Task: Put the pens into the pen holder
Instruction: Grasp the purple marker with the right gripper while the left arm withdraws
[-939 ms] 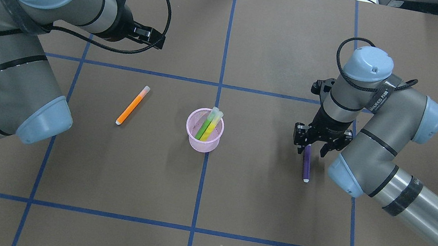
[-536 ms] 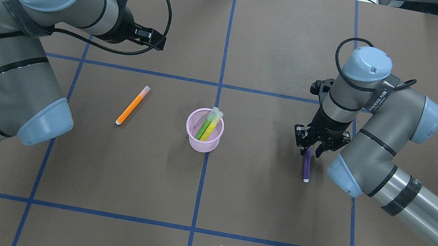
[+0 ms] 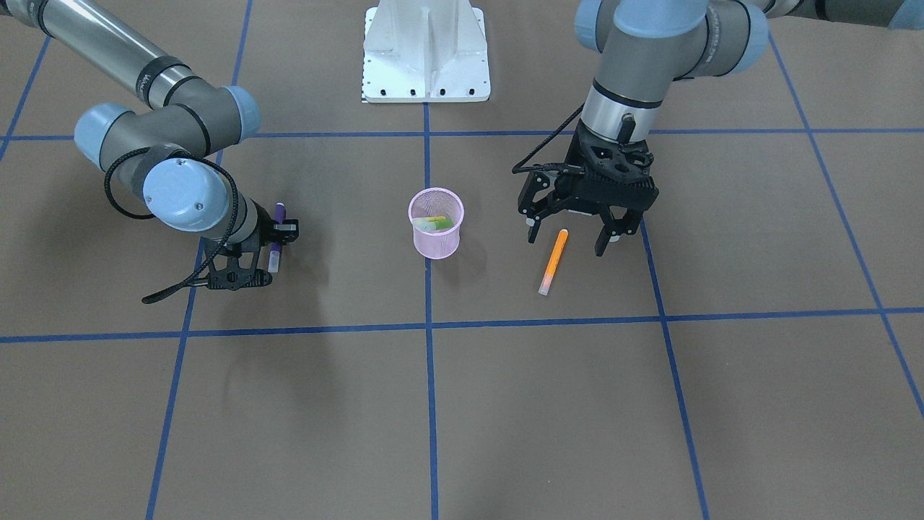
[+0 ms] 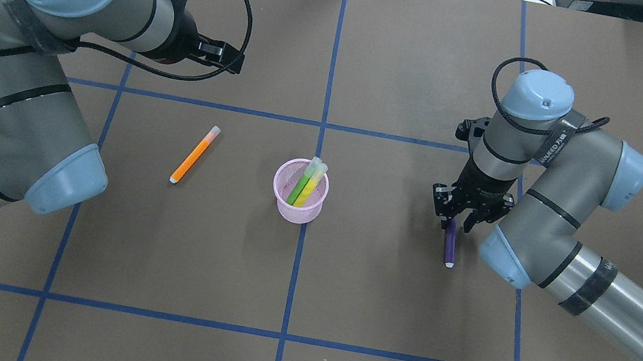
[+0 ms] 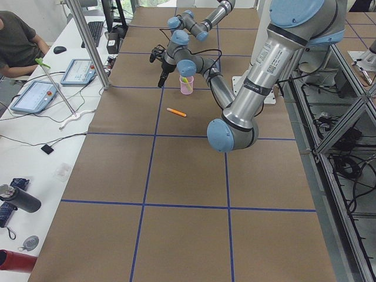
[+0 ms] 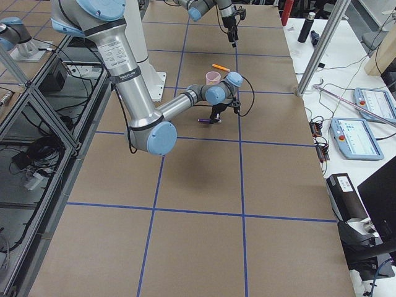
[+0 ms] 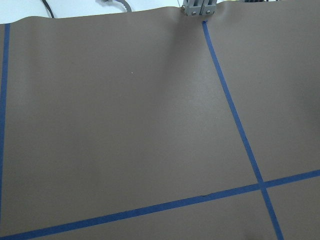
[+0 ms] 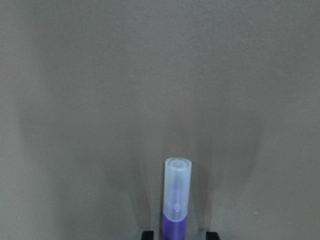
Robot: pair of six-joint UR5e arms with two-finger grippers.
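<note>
A small round pink wire-mesh cup [image 4: 296, 212] stands mid-table holding a slim green pen [image 4: 298, 188] and a yellow pen [image 4: 309, 188]. Seen from overhead, a purple pen [image 4: 449, 247] lies at the cup's 3 o'clock, its far end between the right gripper's closing fingers. An orange pen [image 4: 193, 155] lies at 9 o'clock, and the left gripper [image 3: 567, 244] hangs raised at 11 o'clock, its fingers spread

Overhead, front cams opposed; side cams far, endwise; four share pen holder [image 4: 297, 216]; wrist cams close
</note>
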